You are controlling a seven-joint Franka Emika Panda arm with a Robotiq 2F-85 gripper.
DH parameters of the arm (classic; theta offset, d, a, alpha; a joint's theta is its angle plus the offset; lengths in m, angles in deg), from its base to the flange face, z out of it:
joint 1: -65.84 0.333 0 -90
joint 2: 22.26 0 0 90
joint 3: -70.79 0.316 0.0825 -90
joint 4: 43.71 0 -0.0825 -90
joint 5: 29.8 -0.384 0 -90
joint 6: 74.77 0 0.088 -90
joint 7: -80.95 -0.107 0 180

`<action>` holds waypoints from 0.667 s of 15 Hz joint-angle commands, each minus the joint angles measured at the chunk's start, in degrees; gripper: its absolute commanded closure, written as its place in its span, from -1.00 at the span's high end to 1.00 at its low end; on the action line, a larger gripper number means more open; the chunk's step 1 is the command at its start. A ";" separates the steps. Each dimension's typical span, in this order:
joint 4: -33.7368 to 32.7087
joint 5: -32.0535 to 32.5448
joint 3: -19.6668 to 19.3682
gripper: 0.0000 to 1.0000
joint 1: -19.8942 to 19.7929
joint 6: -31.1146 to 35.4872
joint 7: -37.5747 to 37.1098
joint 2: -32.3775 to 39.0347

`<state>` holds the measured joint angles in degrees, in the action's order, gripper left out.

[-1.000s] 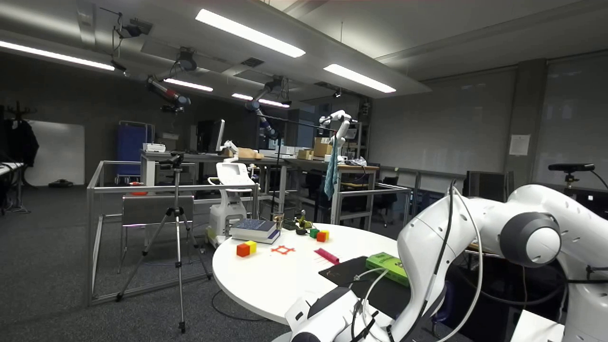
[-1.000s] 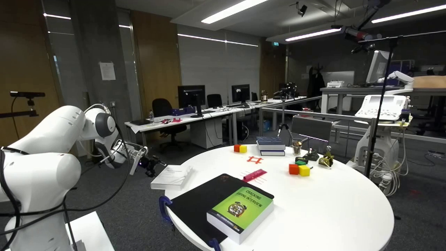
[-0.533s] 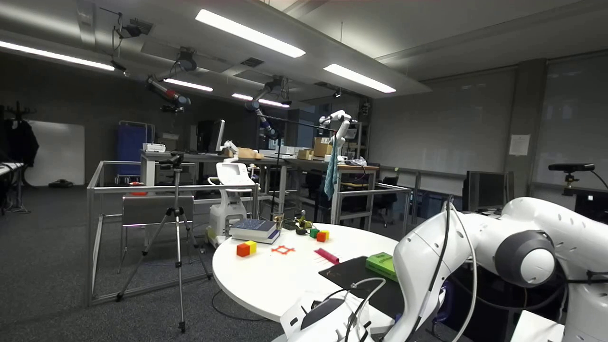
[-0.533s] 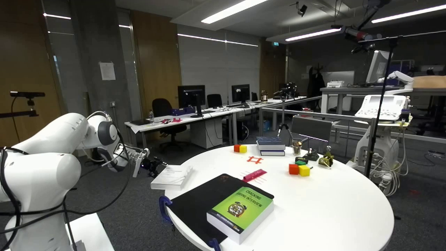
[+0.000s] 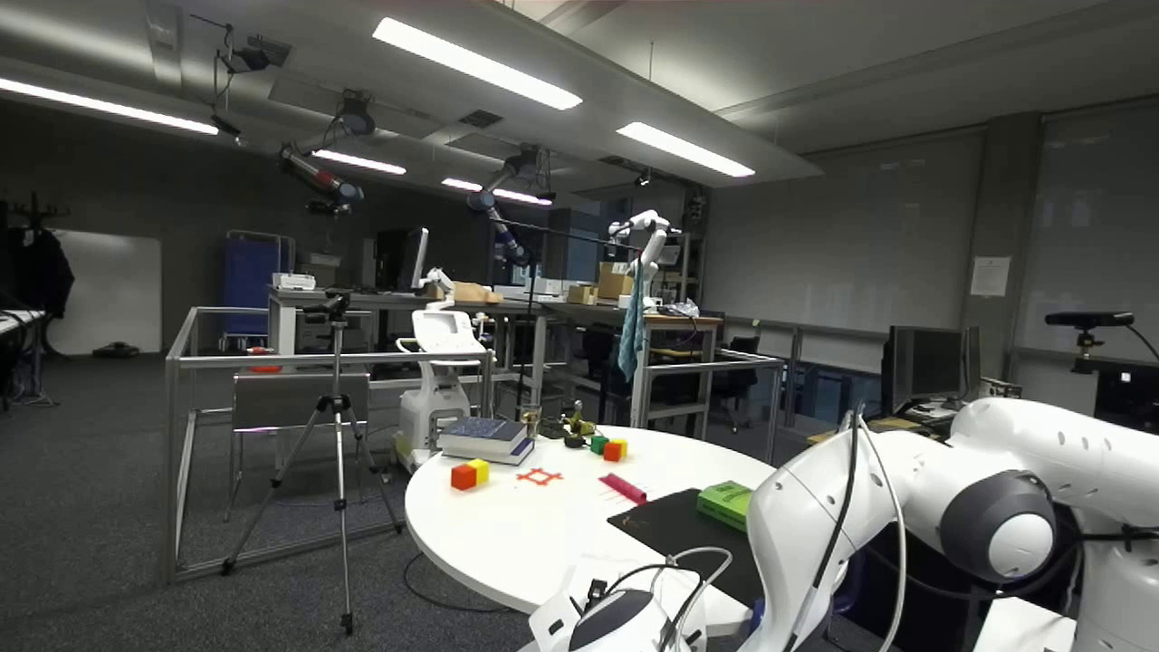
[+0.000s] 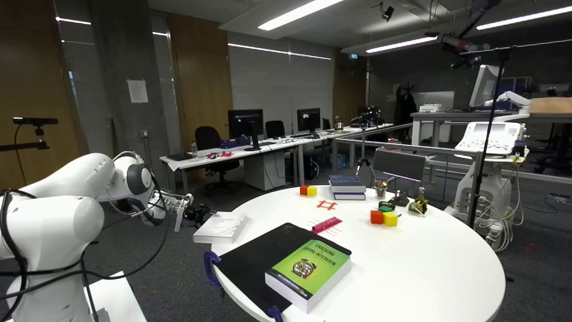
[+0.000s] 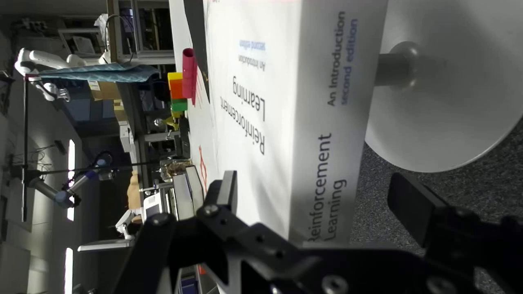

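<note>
Black tool (image 7: 314, 194), white textbook (image 6: 220, 226): facing up at the spine, nothing gripped

Far left in an exterior view, my arm (image 6: 85, 172) reaches toward the round desk (image 6: 429, 268). The tool at its end stands spread wide, with nothing in its grip. Just to its right lies the textbook, flat, its near end jutting past the desk's edge; the spine reads "Reinforcement Learning". In the wrist view, one finger (image 7: 227, 188) sits on the cover's side and its partner on the underside's, carpet (image 7: 482, 183) showing behind; whether either touches, I cannot tell.

Further right, a black mat (image 6: 254, 264) bears the green Cracking the Coding Interview book (image 6: 313, 264). Beyond that lie a magenta tube (image 6: 326, 224) and, rightmost of these, a red cube (image 6: 376, 217) beside a yellow cube (image 6: 390, 219).

I judge the step in hand to be the approach to that spine. To my mind, the next move calls for a level, straight advance, one finger clear above the cover and one clear below the overhang, before any squeeze.
</note>
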<state>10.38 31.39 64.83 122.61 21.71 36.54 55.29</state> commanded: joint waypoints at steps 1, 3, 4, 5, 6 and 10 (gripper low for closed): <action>-3.20 1.75 -2.24 1.00 1.78 -2.72 -0.13 2.54; -4.15 2.36 -3.08 1.00 2.42 -3.09 -0.05 3.28; -4.60 2.52 -3.50 1.00 2.70 -3.32 -0.02 3.63; -5.04 2.72 -4.01 1.00 3.02 -3.82 0.03 3.96; -5.38 2.66 -4.35 1.00 3.22 -4.32 0.08 4.17; -6.54 2.87 -5.73 1.00 4.35 -7.32 0.00 5.18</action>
<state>6.53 32.85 61.05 125.55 17.80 36.54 58.53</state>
